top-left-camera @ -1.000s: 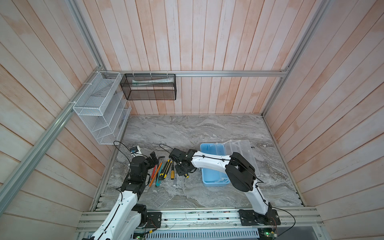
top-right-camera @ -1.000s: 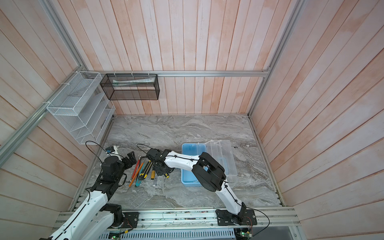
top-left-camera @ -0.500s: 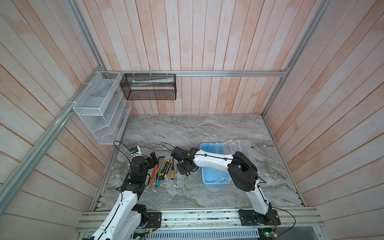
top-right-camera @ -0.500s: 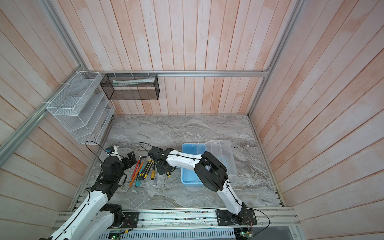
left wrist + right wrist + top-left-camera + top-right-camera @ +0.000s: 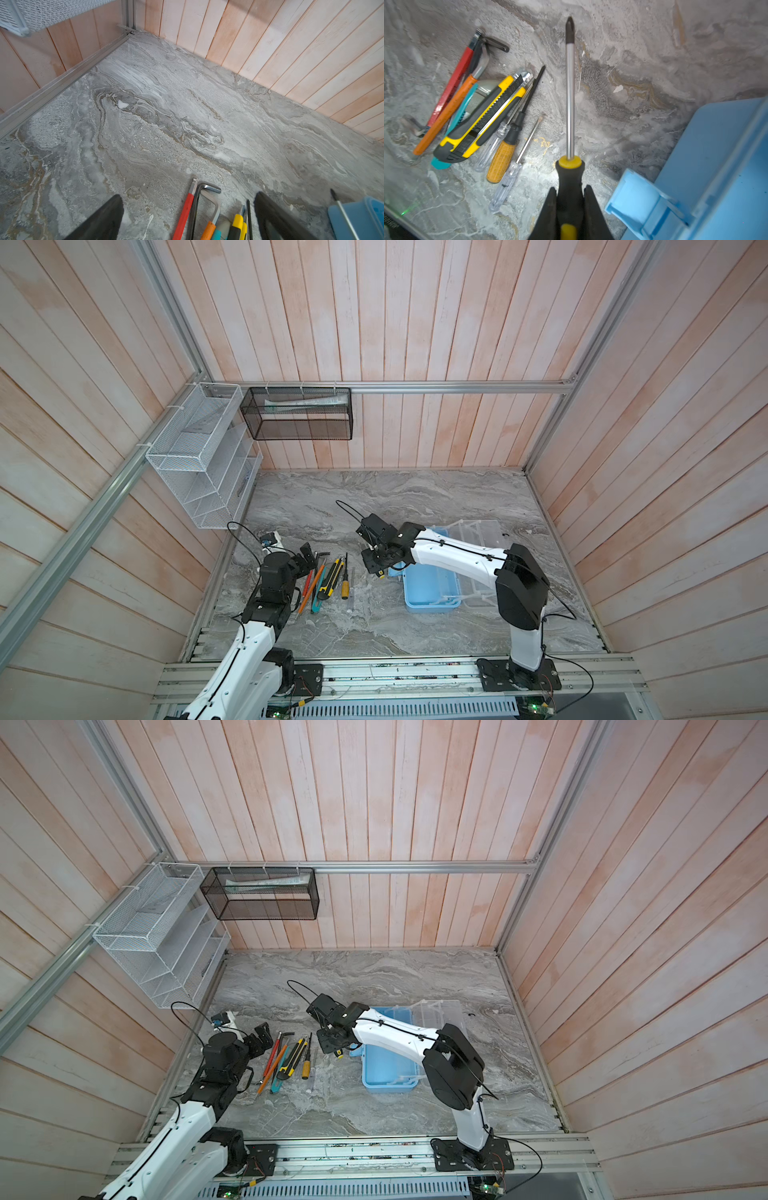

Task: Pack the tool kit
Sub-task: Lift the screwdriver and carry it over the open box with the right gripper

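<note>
Carrying a yellow-black screwdriver [image 5: 570,99] toward the case [image 5: 432,605]
The right jaws, just tightened on its handle, hold it clear of the tabletop [image 5: 374,497] beside the open case's corner; left jaws hang spread over remaining tools [image 5: 328,578].

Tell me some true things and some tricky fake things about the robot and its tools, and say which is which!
1. The right gripper holds a black-and-yellow screwdriver. True.
2. The left gripper is gripping a tool. False: it is open and holds nothing.
3. The blue case is shut. False: its see-through lid is swung open.
4. The yellow-black cutter lies on the table. True.
</note>
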{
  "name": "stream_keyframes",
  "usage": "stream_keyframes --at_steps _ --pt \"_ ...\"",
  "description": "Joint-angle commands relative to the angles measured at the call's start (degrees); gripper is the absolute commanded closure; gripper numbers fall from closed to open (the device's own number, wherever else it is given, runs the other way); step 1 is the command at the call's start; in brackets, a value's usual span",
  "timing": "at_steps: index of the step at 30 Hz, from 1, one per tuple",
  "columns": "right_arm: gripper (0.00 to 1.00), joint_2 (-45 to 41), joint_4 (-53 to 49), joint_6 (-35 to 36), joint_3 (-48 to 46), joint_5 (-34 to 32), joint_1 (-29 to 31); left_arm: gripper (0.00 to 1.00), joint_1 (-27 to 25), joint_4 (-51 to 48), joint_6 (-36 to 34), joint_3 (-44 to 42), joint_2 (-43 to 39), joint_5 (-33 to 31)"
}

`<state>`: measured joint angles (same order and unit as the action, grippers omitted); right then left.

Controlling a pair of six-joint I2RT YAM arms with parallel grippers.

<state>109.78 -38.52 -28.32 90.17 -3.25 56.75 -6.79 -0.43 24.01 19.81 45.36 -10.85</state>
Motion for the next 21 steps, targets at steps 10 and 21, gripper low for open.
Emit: stream_keyframes --at_steps 10,21 --pt "1.00 -14.85 -2.17 3.98 -6.47 2.28 -8.78 0.00 0.23 0.72 -0.46 -0.65 -0.06 0.61" --pt "1.00 -27.60 -10.88 4.91 -11.46 -6.32 -19.74 0.00 0.24 0.73 -0.39 -0.63 -0.10 0.67"
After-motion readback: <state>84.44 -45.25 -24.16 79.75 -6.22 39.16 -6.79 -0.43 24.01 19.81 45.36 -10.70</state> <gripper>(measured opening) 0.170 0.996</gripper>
